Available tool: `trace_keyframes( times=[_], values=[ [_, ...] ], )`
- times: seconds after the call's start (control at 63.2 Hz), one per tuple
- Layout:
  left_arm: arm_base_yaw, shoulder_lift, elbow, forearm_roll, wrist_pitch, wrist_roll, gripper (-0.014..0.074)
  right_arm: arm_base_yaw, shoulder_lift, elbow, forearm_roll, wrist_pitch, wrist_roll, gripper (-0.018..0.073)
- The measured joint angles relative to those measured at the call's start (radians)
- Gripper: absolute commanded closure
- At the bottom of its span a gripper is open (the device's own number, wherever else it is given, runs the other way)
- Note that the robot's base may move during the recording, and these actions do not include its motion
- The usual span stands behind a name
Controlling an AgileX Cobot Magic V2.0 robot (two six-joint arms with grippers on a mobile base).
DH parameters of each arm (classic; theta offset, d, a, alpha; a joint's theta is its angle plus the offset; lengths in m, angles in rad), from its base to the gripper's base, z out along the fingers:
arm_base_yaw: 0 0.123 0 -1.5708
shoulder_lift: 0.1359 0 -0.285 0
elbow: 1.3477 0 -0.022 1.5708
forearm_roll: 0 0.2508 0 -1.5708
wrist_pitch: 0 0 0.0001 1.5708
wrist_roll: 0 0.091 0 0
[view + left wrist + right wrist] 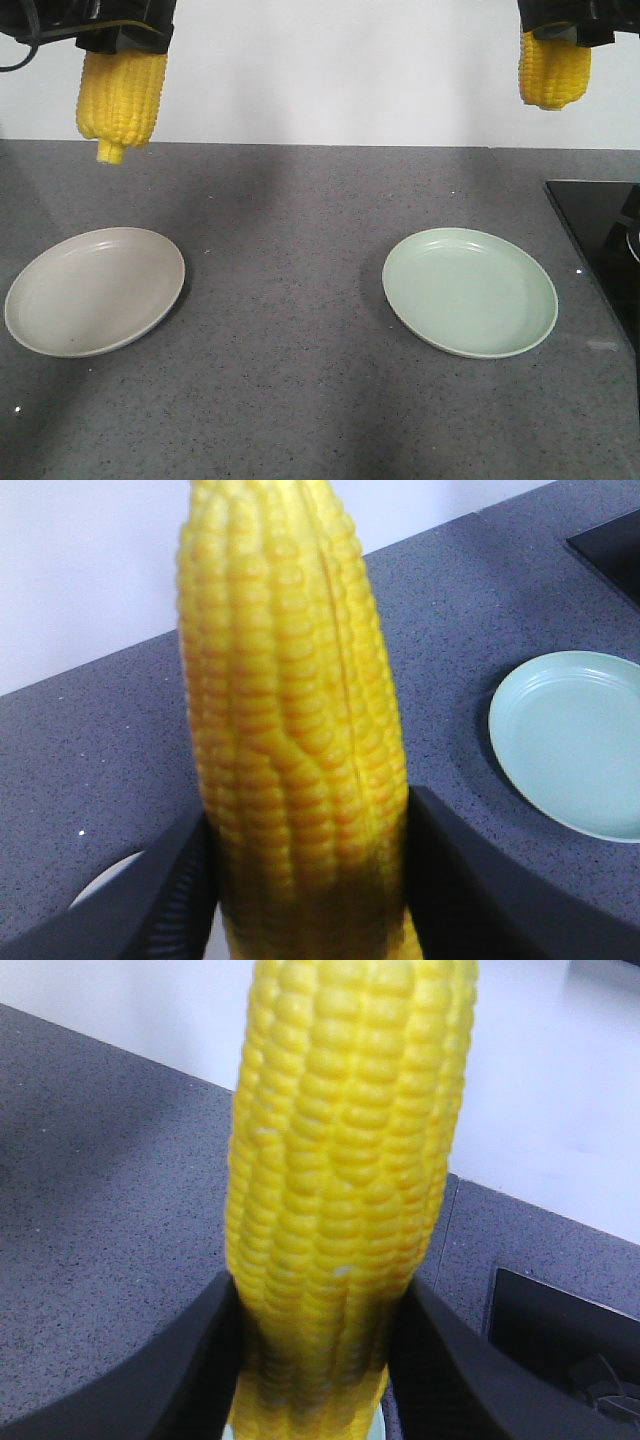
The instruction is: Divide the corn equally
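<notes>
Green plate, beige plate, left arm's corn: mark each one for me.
green plate (470, 292): front view, bare centre of the dish.
beige plate (95, 290): front view, bare centre.
left arm's corn (290, 720): left wrist view, mid-cob kernels.

A plain white wall (340, 70) is standing behind the dark grey speckled stone tabletop (300, 260), with a glossy black panel (595, 225) sitting at its right edge.
</notes>
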State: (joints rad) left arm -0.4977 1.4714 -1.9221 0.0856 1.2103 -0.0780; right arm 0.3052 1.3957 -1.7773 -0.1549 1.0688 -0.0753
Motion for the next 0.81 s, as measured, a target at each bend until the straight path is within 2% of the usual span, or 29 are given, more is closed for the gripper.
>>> trace_keyframes(
  times=[0.807],
  values=[
    [0.000, 0.000, 0.000, 0.000, 0.000, 0.000, 0.0604, 0.000, 0.000, 0.000, 0.000, 0.000, 0.000, 0.0565]
  ],
)
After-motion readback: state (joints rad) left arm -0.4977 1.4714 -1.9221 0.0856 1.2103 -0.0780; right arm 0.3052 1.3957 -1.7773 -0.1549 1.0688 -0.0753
